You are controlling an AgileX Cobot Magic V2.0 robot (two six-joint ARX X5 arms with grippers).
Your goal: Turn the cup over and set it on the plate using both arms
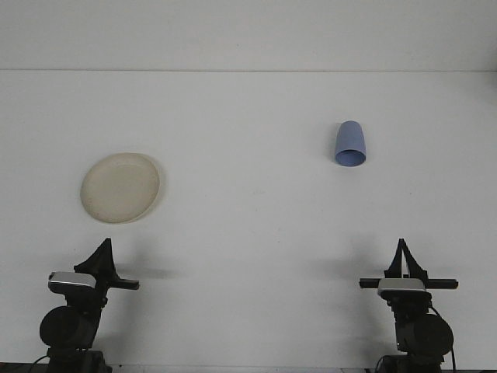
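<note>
Tools low (both), near edge

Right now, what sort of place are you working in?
Likely a lab or test bench: a bare white table against a plain white wall, holding only a blue cup and a cream plate.

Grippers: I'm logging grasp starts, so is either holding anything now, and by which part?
Nothing is held. The left gripper and right gripper sit near the table's front edge, not touching the cup or plate.
</note>
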